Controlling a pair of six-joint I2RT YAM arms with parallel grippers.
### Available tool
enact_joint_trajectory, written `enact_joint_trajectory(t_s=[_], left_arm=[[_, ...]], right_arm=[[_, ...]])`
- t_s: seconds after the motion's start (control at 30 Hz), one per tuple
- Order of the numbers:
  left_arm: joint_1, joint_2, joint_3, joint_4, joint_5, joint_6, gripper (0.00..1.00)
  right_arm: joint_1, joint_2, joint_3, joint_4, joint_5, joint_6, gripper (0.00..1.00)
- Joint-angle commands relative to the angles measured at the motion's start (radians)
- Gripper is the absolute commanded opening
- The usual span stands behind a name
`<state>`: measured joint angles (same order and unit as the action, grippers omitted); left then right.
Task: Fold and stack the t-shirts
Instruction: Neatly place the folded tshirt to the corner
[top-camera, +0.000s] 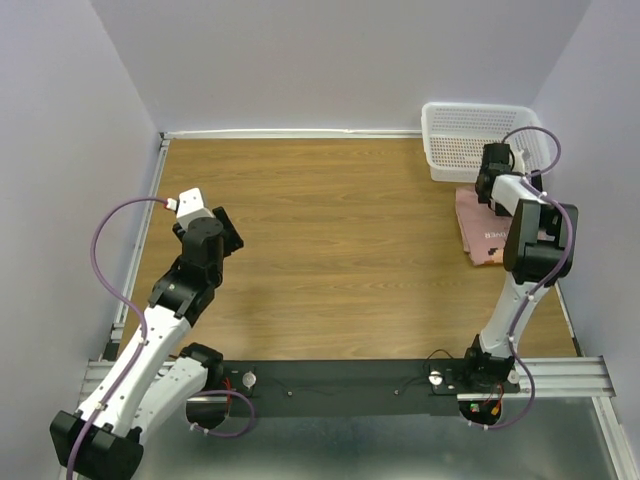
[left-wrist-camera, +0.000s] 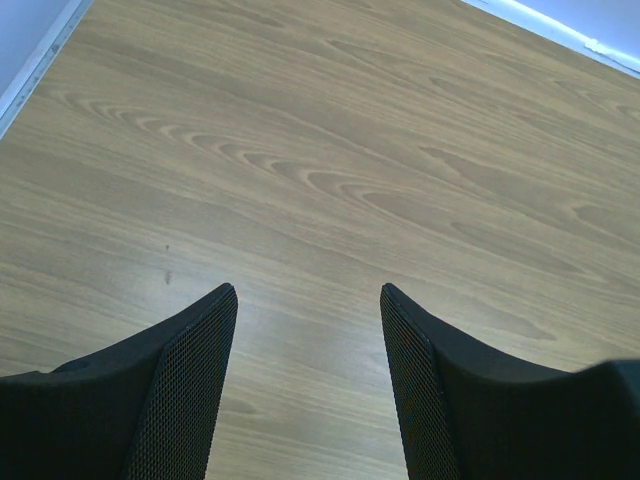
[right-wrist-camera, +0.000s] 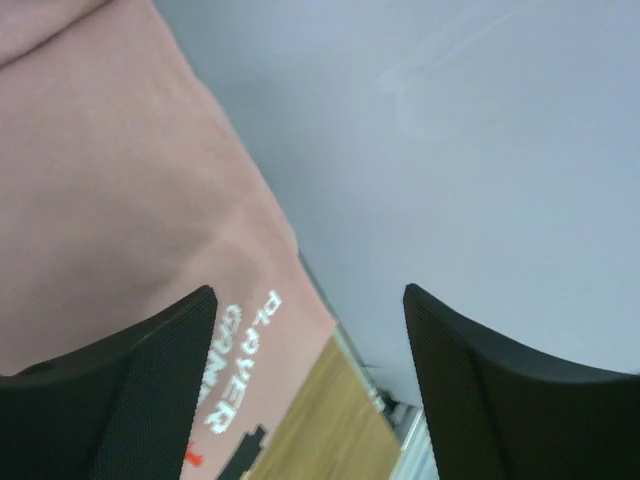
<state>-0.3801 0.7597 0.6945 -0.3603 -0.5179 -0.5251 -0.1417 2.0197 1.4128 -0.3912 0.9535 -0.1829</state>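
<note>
A dusty pink t-shirt (top-camera: 478, 226) lies folded at the table's right edge, just in front of the basket. In the right wrist view the t-shirt (right-wrist-camera: 120, 170) fills the left side, with white printed lettering and a dark graphic near its edge. My right gripper (right-wrist-camera: 310, 300) is open above the shirt's edge, with nothing between its fingers; from the top, the right gripper (top-camera: 488, 182) hangs over the shirt's far end. On the left side, my left gripper (top-camera: 226, 230) stands open over bare wood, and the left gripper (left-wrist-camera: 308, 295) holds nothing.
A white plastic mesh basket (top-camera: 475, 135) stands in the far right corner, touching the shirt's far edge. Pale walls close the table on the left, back and right. The wooden table (top-camera: 330, 250) has a white strip along its left and far edges.
</note>
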Motion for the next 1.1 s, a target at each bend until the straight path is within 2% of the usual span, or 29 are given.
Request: enact_joint_trajectory(t_s=[0.0, 0.13, 0.23, 0.27, 0.3, 0.37, 0.47, 0.63, 0.67, 0.73, 0.8, 0.93, 1.07], left_arm=[[-0.002, -0.008, 0.062, -0.009, 0.001, -0.019, 0.68], [-0.003, -0.019, 0.115, -0.051, -0.027, -0.029, 0.69], [-0.003, -0.046, 0.178, -0.106, -0.037, -0.033, 0.72], [-0.003, -0.063, 0.197, -0.121, -0.047, -0.033, 0.72], [-0.002, -0.072, 0.230, -0.135, -0.069, -0.033, 0.73], [-0.002, -0.106, 0.261, -0.167, -0.114, -0.027, 0.73], [-0.002, -0.180, 0.254, -0.166, -0.171, -0.006, 0.73], [-0.003, -0.281, 0.250, -0.155, -0.221, 0.054, 0.73], [-0.002, -0.321, 0.249, -0.144, -0.222, 0.063, 0.83], [-0.002, -0.364, 0.241, -0.105, -0.229, 0.091, 0.89], [-0.002, -0.423, 0.234, -0.082, -0.241, 0.112, 0.99], [-0.002, -0.474, 0.237, -0.025, -0.263, 0.166, 0.99], [-0.002, -0.496, 0.217, 0.043, -0.316, 0.221, 0.99]], right_arm=[[-0.002, -0.062, 0.014, 0.018, 0.082, 0.072, 0.91], [-0.002, -0.286, -0.055, -0.009, -0.007, 0.152, 0.98], [-0.002, -0.534, -0.083, -0.061, -0.142, 0.259, 1.00], [-0.002, -0.596, -0.083, -0.077, -0.192, 0.288, 1.00], [-0.002, -0.730, -0.087, -0.096, -0.310, 0.304, 1.00], [-0.001, -0.909, -0.101, -0.126, -0.443, 0.341, 1.00], [0.001, -1.067, -0.123, -0.152, -0.484, 0.378, 1.00], [0.001, -1.367, -0.170, -0.156, -0.558, 0.347, 1.00], [0.001, -1.409, -0.179, -0.161, -0.555, 0.342, 1.00], [0.001, -1.513, -0.190, -0.169, -0.549, 0.318, 1.00], [0.001, -1.564, -0.201, -0.193, -0.548, 0.304, 1.00], [0.001, -1.661, -0.245, -0.212, -0.501, 0.286, 1.00], [0.001, -1.670, -0.261, -0.210, -0.510, 0.273, 1.00]])
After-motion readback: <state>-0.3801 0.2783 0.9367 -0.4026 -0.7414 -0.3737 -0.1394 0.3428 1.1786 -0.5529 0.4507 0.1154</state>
